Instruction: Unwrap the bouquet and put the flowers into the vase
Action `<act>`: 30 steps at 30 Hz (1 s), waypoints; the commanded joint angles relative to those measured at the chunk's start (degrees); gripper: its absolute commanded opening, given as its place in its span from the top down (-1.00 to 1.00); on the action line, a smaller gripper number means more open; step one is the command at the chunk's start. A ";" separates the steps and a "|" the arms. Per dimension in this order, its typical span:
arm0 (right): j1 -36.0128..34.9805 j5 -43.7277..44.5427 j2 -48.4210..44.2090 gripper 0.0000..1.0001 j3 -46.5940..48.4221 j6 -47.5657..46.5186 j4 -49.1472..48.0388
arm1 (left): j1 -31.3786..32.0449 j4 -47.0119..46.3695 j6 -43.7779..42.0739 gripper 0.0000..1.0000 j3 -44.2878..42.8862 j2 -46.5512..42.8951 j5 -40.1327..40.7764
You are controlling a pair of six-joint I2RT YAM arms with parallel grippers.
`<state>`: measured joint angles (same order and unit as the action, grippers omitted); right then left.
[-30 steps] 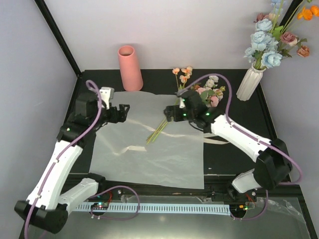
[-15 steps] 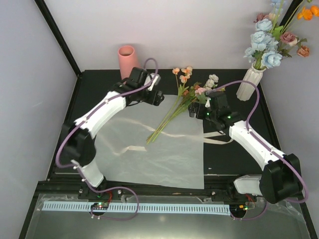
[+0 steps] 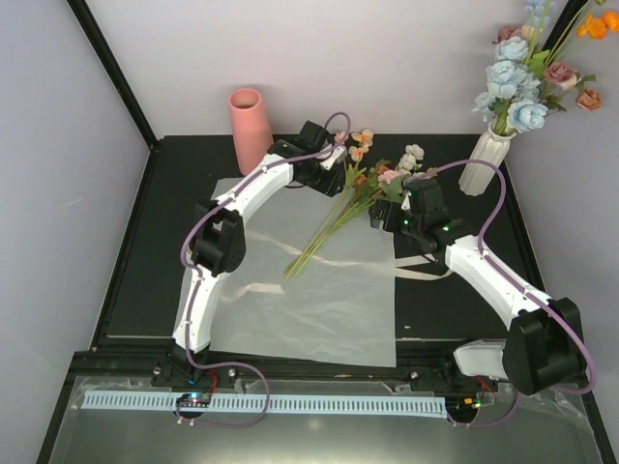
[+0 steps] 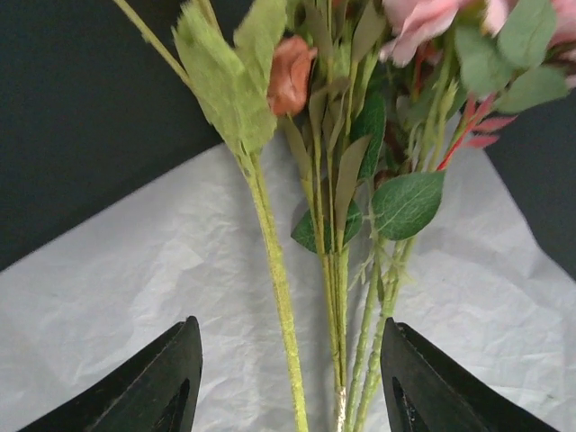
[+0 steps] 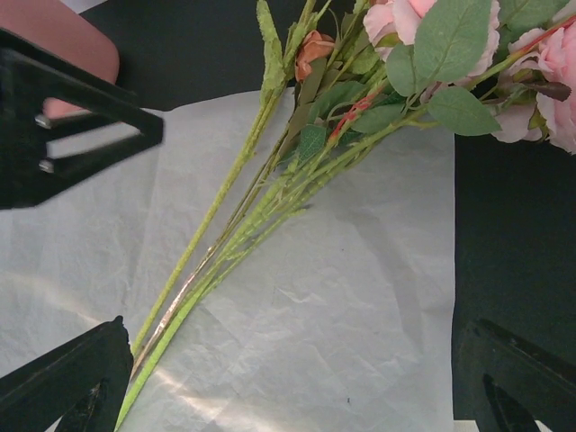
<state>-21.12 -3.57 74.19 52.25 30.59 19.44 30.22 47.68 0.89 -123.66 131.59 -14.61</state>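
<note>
Progress, as I judge it: your unwrapping is done, your transfer is not. At far left the vase (image 3: pixel 249 130) stands upright at the back of the table, with no stems in it. The wrapping paper (image 3: pixel 290 300) lies spread flat. The flowers (image 3: pixel 324 230) lie loose across its far right corner, blooms toward the back, well apart from the vase. Your left gripper (image 4: pixel 290 360) is still above the stems just below the leaves, jaws apart with a gap on each side, gripping nothing yet. Your right gripper (image 5: pixel 292 342) hangs over the stems near the blooms, jaws wide and empty. The ribbon (image 3: pixel 418 275) lies loose at the paper's right edge. Left to do: close on the stems, lift the bunch, and stand it in the vase.
</note>
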 commanded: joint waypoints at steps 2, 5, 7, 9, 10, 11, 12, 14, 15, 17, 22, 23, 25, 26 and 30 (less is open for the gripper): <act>0.48 1.17 -1.00 -0.99 -0.83 1.00 -1.42 | 0.62 1.20 -0.36 -0.09 -2.68 4.69 -2.67; 0.47 1.62 -0.72 -0.99 -0.84 1.23 -1.19 | 1.01 0.21 -0.15 -0.05 -2.73 6.34 -2.56; 0.49 1.49 -0.56 -0.99 -0.81 1.23 -1.13 | 1.11 -0.44 0.33 0.01 -2.73 7.26 -2.57; 0.49 1.36 -0.46 -0.99 -0.83 1.23 -1.25 | 1.07 -1.12 0.75 0.04 -2.73 8.38 -3.41; 0.50 1.34 -0.32 -0.99 -0.81 1.23 -1.25 | 1.04 -1.38 0.98 0.06 -2.87 8.90 -3.97; 0.48 1.36 -0.25 -0.99 -0.76 1.23 -1.25 | 1.13 -1.56 1.27 0.09 -2.96 9.41 -4.28; 0.48 1.41 -0.26 -0.99 -0.68 1.23 -1.13 | 1.13 -1.79 1.57 0.11 -2.92 9.77 -4.34; 0.45 1.46 -0.26 -0.99 -0.74 1.14 -1.07 | 1.11 -2.33 2.03 0.16 -2.94 10.39 -4.31; 0.48 1.46 -0.27 -0.99 -0.74 1.14 -1.05 | 1.15 -2.53 2.28 0.19 -2.99 10.62 -4.29; 0.43 1.44 -0.28 -0.99 -0.75 1.15 -1.07 | 1.15 -2.99 2.57 0.26 -2.95 11.07 -4.28; 0.43 1.53 -0.10 -0.99 -0.66 1.05 -1.07 | 1.22 -3.62 3.14 0.37 -2.99 12.05 -4.43; 0.46 1.55 -0.08 -0.99 -0.66 1.05 -1.07 | 1.22 -3.71 3.26 0.41 -3.06 12.22 -4.64; 0.46 1.63 -0.01 -0.99 -0.74 1.05 -1.02 | 1.20 -3.88 3.45 0.52 -3.19 12.66 -5.12; 0.47 1.66 -0.01 -0.99 -0.70 1.05 -1.04 | 1.24 -3.86 3.55 0.63 -3.29 12.85 -5.29; 0.43 1.94 0.03 -0.99 -0.75 1.06 -1.06 | 1.23 -3.90 4.26 0.97 -3.51 12.85 -5.34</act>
<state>-21.10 -3.07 74.19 51.92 31.44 19.27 30.89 45.17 4.58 -124.42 142.65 -18.55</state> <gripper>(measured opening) 0.997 0.065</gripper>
